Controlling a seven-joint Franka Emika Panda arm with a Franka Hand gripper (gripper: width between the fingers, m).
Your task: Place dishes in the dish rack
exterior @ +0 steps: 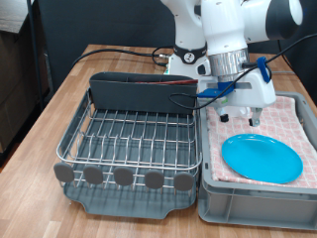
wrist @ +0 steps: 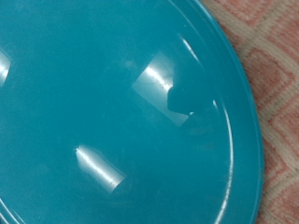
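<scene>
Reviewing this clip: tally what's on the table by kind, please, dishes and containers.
Blue plate: 1, lying in the crate
Dish rack: 1, no dishes in it
Grey crate with checkered cloth: 1
Spoon, mug: 0 in view
Total: 3

The gripper hangs above the crate.

Even, bright indoor light fills the exterior view, which is small and slightly soft. In the wrist view the blue plate (wrist: 112, 112) shows three white glare patches and a small dark shadow beside the central one; its rim looks mildly blurred.
</scene>
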